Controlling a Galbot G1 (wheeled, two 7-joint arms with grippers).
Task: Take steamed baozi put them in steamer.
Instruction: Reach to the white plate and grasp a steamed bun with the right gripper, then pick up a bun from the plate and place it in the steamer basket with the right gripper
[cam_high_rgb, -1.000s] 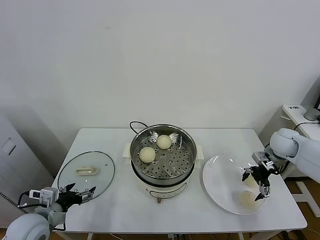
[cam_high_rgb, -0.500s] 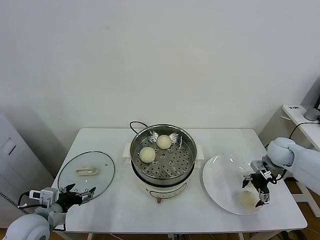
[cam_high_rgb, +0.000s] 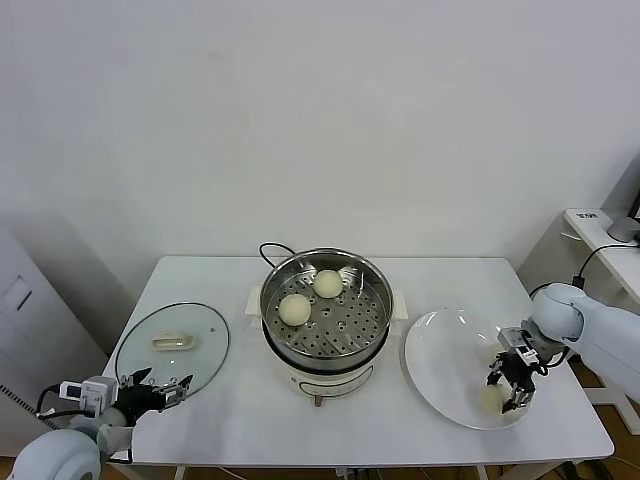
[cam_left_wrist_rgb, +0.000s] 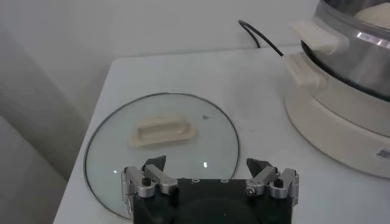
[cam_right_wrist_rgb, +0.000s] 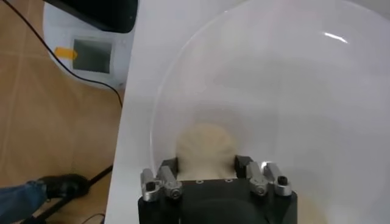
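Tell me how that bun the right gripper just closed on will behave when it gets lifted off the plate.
The baozi looks soft and rounded, so it probably dents under the right gripper rather than slipping. It likely weighs little for its size. Set on the steamer tray, it could roll, being nearly spherical.
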